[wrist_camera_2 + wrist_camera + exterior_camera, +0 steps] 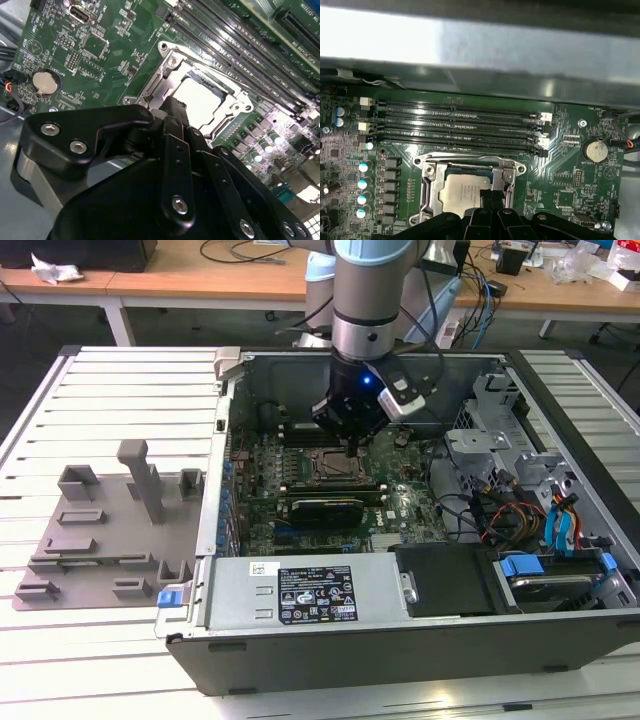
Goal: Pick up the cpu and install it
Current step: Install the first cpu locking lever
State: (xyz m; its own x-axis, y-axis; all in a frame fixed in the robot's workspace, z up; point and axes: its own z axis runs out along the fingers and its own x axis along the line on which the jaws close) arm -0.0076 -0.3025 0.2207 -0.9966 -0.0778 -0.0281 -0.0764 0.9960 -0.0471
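The cpu [461,194], a small square chip with a silvery top, lies flat inside the metal-framed socket [427,172] on the green motherboard. In the second wrist view the cpu [200,100] shines bright white within the socket frame [165,50]. My gripper [350,447] hangs straight down over the socket inside the open computer case. Its black fingers [174,107] are drawn together into one narrow tip at the chip's edge. That tip [489,197] overlaps one corner of the chip. Whether it touches the chip I cannot tell.
Long memory slots [460,125] run beside the socket, and a coin battery [595,150] sits nearby. An expansion card [325,508] lies just in front of the socket. Cables and a drive cage [520,470] crowd the exterior view's right. A grey tray [110,530] rests outside the case at the left.
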